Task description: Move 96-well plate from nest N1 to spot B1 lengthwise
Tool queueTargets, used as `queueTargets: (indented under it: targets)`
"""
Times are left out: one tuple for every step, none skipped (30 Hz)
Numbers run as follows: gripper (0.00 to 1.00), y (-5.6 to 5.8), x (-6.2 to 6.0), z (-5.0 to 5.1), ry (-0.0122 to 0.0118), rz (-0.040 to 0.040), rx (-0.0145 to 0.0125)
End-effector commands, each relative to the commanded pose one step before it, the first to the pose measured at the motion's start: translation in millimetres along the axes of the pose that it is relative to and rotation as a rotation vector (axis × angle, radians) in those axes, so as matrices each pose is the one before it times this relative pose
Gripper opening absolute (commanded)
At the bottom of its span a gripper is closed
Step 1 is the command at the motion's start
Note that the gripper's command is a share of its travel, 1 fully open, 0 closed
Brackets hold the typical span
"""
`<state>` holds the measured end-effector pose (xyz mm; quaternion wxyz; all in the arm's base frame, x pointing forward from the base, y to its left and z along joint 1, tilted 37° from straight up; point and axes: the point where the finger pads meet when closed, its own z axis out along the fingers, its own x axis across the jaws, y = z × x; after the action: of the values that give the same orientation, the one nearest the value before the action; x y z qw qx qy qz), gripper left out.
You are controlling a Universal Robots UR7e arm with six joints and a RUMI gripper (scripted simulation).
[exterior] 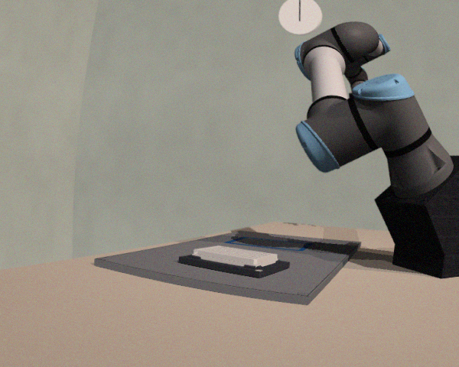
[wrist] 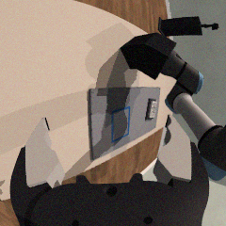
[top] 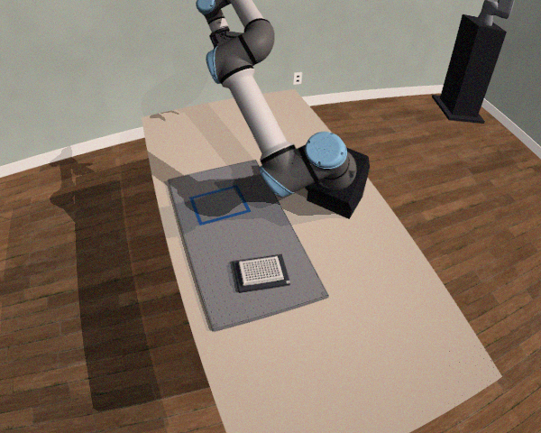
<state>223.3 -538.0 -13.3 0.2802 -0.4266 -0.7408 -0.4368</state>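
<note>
The white 96-well plate (top: 261, 271) sits in the black plate nest (top: 261, 273) on the near part of the grey mat (top: 245, 237). It also shows in the exterior view (exterior: 234, 255) and, very small, in the wrist view (wrist: 152, 109). The blue taped outline (top: 219, 204) lies empty on the far part of the mat, in the arm's shadow; it shows in the wrist view (wrist: 121, 123) too. My gripper (wrist: 106, 117) is high above the table, out of the top and exterior views. Its two pale fingers stand wide apart with nothing between them.
The arm's black base block (top: 341, 186) stands on the beige table beside the mat's far right corner. A black pedestal (top: 471, 69) stands on the wooden floor at the back right.
</note>
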Motion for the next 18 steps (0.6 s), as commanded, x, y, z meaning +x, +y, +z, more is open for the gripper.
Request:
queueTargets:
  targets:
    - [1.00, -0.22, 0.49, -0.73, -0.00170, 0.00019, 0.00012]
    - [1.00, 0.00, 0.00, 0.00, 0.00000, 0.00000, 0.00000]
    - [1.00, 0.00, 0.00, 0.00, 0.00000, 0.00000, 0.00000]
    - [1.00, 0.00, 0.00, 0.00, 0.00000, 0.00000, 0.00000]
    - [1.00, 0.00, 0.00, 0.00, 0.00000, 0.00000, 0.00000]
    - [1.00, 0.00, 0.00, 0.00, 0.00000, 0.00000, 0.00000]
    - [1.00, 0.00, 0.00, 0.00, 0.00000, 0.00000, 0.00000]
    - [1.00, 0.00, 0.00, 0.00, 0.00000, 0.00000, 0.00000]
    - [1.00, 0.00, 0.00, 0.00, 0.00000, 0.00000, 0.00000]
    - [1.00, 0.00, 0.00, 0.00, 0.00000, 0.00000, 0.00000]
    - [1.00, 0.00, 0.00, 0.00, 0.00000, 0.00000, 0.00000]
    - [1.00, 0.00, 0.00, 0.00, 0.00000, 0.00000, 0.00000]
    - [1.00, 0.00, 0.00, 0.00, 0.00000, 0.00000, 0.00000]
    - [1.00, 0.00, 0.00, 0.00, 0.00000, 0.00000, 0.00000]
    - [1.00, 0.00, 0.00, 0.00, 0.00000, 0.00000, 0.00000]
    - [1.00, 0.00, 0.00, 0.00, 0.00000, 0.00000, 0.00000]
    - [1.00, 0.00, 0.00, 0.00, 0.00000, 0.00000, 0.00000]
    - [1.00, 6.06, 1.68, -0.03, -0.01225, -0.02893, 0.01542]
